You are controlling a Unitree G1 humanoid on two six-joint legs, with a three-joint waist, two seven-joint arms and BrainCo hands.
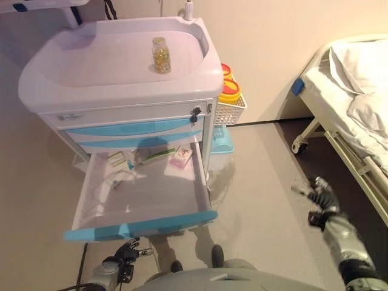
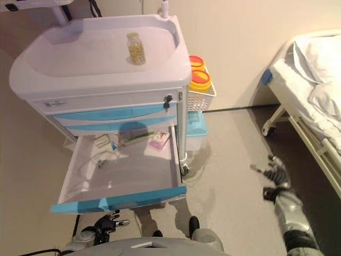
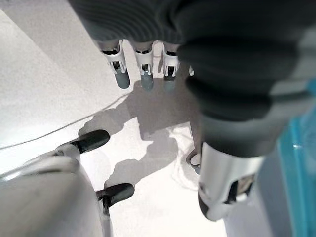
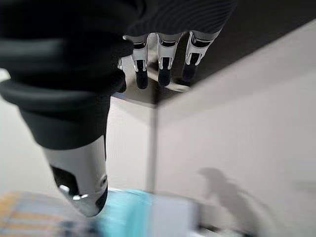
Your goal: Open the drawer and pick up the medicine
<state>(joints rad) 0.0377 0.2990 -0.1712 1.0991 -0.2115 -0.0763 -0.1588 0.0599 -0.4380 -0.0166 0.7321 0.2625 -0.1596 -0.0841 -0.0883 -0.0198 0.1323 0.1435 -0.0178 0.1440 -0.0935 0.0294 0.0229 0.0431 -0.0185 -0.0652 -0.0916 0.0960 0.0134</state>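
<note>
The bottom drawer [image 1: 139, 227] of the white and blue cart [image 1: 115, 91] stands pulled out. Inside at the back lie a pink medicine box [image 1: 180, 157], a green and white box [image 1: 154, 155], a small box [image 1: 116, 159] and a clear packet [image 1: 118, 179]. A small bottle of yellow pills [image 1: 160, 55] stands on the cart's top. My left hand [image 1: 124, 254] hangs low below the drawer's front, empty, fingers relaxed [image 3: 143, 69]. My right hand [image 1: 319, 203] is out to the right over the floor, empty, fingers spread [image 4: 163, 69].
A white basket [image 1: 230, 106] with yellow and red containers hangs on the cart's right side. A light blue bin [image 1: 221, 142] sits on the floor beside the cart. A hospital bed [image 1: 351, 103] stands at the right. The wall runs behind.
</note>
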